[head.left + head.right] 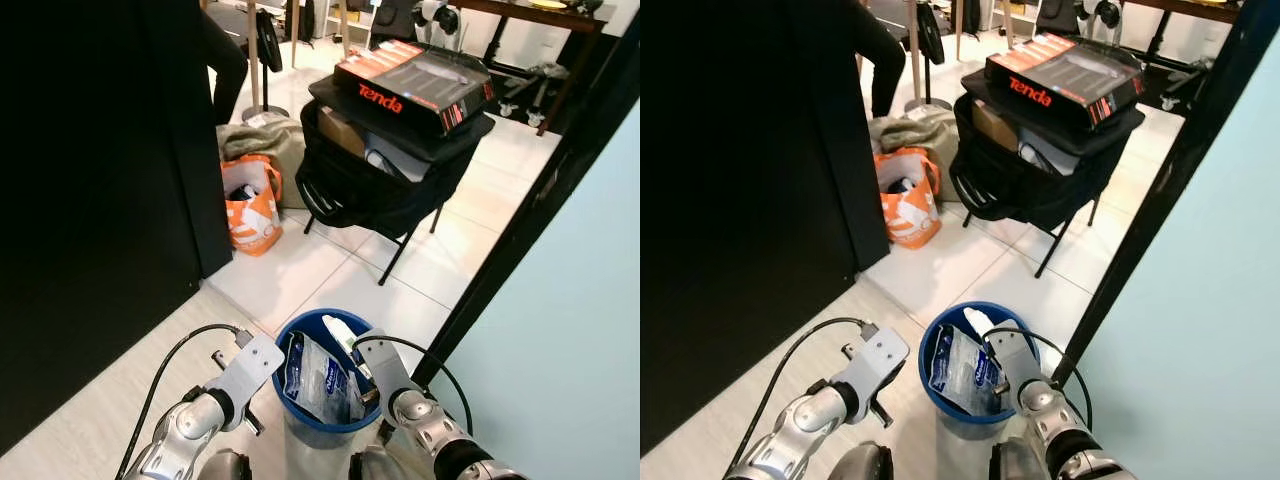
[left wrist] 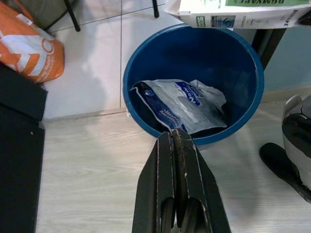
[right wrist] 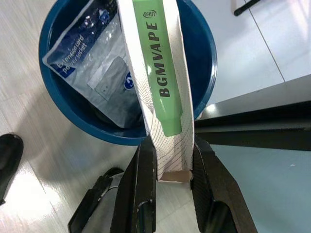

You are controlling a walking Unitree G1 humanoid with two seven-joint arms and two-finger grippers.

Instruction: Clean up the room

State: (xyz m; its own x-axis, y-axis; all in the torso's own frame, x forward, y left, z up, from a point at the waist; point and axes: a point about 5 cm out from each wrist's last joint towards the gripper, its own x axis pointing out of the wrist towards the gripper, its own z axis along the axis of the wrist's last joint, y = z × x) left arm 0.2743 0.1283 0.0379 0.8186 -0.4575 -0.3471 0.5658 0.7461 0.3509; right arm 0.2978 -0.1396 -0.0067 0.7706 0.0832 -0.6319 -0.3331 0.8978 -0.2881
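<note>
A blue bin (image 1: 300, 425) stands on the floor just in front of me, between my two arms. A clear and blue plastic bag (image 2: 180, 104) lies inside it. My right gripper (image 3: 171, 158) is shut on a white and green carton (image 3: 163, 73) printed BGMVAPE. It holds the carton tilted over the bin's right side, with the carton's far end (image 1: 338, 328) above the rim. My left gripper (image 2: 173, 135) is shut with nothing in it, and hovers at the bin's near left rim.
An orange shopping bag (image 1: 250, 205) sits by a black partition (image 1: 100, 200) on the left. Ahead, a black bag (image 1: 380, 175) on a folding stand carries a Tenda box (image 1: 410, 85). A dark door frame (image 1: 530, 220) and pale wall close the right. A person's leg (image 1: 225, 60) is far back.
</note>
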